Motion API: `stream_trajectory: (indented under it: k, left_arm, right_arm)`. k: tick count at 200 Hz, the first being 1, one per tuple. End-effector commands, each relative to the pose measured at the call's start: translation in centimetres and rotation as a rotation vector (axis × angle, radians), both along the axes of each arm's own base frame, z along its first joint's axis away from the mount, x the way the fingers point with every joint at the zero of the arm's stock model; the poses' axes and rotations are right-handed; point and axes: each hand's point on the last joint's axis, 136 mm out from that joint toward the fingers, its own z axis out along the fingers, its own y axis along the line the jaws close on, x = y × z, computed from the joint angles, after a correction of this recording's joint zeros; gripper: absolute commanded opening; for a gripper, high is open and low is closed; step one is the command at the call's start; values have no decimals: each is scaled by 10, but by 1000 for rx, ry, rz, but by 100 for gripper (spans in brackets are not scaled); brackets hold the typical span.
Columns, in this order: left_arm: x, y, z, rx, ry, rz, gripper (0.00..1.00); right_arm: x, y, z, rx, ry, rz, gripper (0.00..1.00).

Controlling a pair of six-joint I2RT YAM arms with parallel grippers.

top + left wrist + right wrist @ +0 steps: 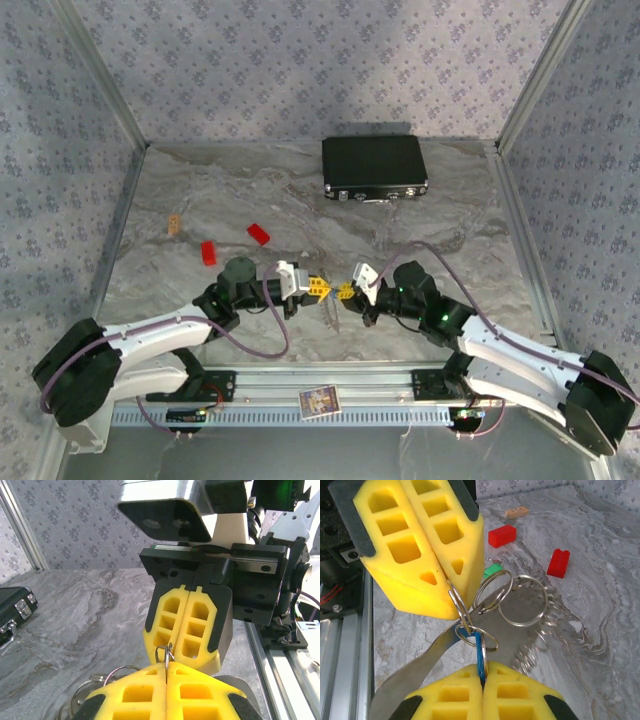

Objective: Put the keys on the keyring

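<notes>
Blue key (pixel 480 655) pinched tight in right gripper (pixel 482 669), just beside left gripper (pixel 454 597) clamped on a split ring (pixel 461 611)

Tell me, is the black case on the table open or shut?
Shut. The black case lies flat with its lid down; silver latches line its near edge.

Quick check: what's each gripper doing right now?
Left gripper: shut on a silver ring.
Right gripper: shut on the blue key.

My pads (pixel 515 700) look matt, smooth yellow moulded rubber or plastic; rings (pixel 520 624) gleam polished metal; blue key (pixel 480 655) smooth plastic; red blocks (pixel 501 535) glossy plastic.
</notes>
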Motion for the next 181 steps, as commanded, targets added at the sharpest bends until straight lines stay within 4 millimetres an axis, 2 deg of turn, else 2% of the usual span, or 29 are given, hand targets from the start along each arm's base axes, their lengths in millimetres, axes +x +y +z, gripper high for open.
stream_trajectory:
  k: [1,51,109,181]
  left_arm:
    - [-5,-6,25,-65,-48,-43,0]
    - [-1,-5,23,-43,-72,-12,0]
    - [4,-4,23,-25,-106,28,0]
    - [8,-3,29,-36,-150,67,0]
  right_arm:
    - [-3,9,9,5,-2,47,3]
    - [-7,9,8,-9,-6,69,4]
    - [-12,6,7,-37,3,92,0]
    - [-17,9,-8,-99,53,127,0]
